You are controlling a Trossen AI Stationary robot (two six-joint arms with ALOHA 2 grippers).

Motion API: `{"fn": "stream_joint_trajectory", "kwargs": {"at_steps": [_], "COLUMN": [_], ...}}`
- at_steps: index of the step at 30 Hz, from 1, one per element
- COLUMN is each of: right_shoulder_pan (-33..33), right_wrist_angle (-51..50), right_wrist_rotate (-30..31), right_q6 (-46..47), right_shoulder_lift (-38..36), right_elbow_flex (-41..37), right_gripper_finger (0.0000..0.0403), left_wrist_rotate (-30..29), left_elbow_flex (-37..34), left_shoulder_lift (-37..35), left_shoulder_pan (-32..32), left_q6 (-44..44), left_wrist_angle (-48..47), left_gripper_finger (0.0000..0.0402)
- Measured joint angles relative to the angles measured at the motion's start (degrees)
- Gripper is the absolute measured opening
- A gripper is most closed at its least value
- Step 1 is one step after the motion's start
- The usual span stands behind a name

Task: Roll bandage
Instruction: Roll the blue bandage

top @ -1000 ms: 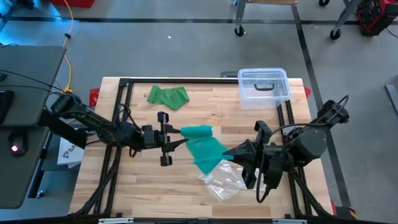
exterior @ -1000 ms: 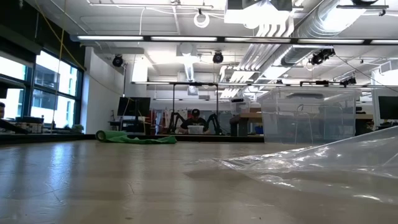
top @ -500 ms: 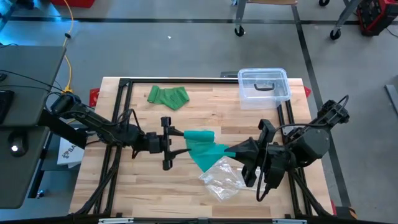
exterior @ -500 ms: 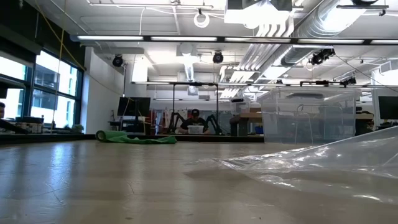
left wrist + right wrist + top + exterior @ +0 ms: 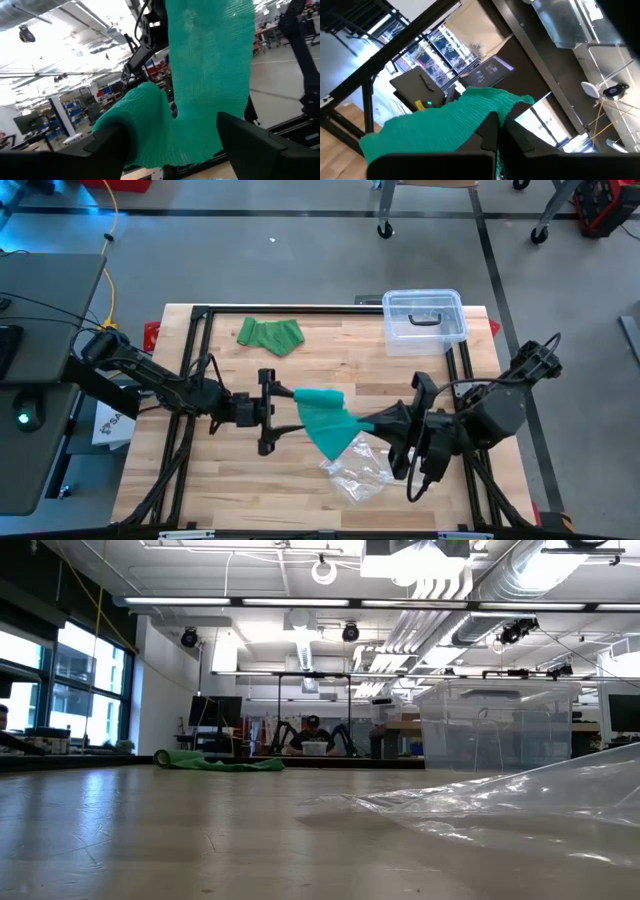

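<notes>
Wooden planks make up the bench [image 5: 240,480], with grey floor all around it.

Left of the middle of the high view, the left claw [image 5: 268,411] has its fingers partly open, with cloth still between them. The teal bandage [image 5: 325,418] sits right at its tips, with the rolled end near the fingers. It looks like the claw has let go so it can take a fresh hold and roll some more.

Right of the middle, the right claw [image 5: 377,423] is pinched tight on the other end of the bandage. That probably keeps the cloth stretched so it rolls neatly.

Below the bandage lies a crinkly clear plastic wrapper [image 5: 358,470]. At the upper left of the bench sits a second green bandage [image 5: 270,335], all bunched up. At the upper right is a clear plastic box [image 5: 424,320]; its dark handle shows.
</notes>
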Motion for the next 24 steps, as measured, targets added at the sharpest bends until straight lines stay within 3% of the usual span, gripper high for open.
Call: {"fn": "stream_joint_trajectory", "kwargs": {"at_steps": [15, 24], "right_shoulder_pan": [-2.0, -4.2], "right_wrist_angle": [0.4, 9.0], "right_wrist_rotate": [4.7, 3.6], "right_q6": [-1.2, -5.8], "right_shoulder_lift": [0.0, 0.0], "right_elbow_flex": [0.0, 0.0], "right_gripper_finger": [0.0000, 0.0000], "left_wrist_rotate": [-0.2, -7.2], "left_elbow_flex": [0.1, 0.1], "left_shoulder_lift": [-5.3, -4.9], "left_shoulder_pan": [-0.1, 0.0], "left_q6": [-2.2, 2.6], "left_wrist_angle": [-7.0, -11.0], "left_gripper_finger": [0.0285, 0.0285]}}
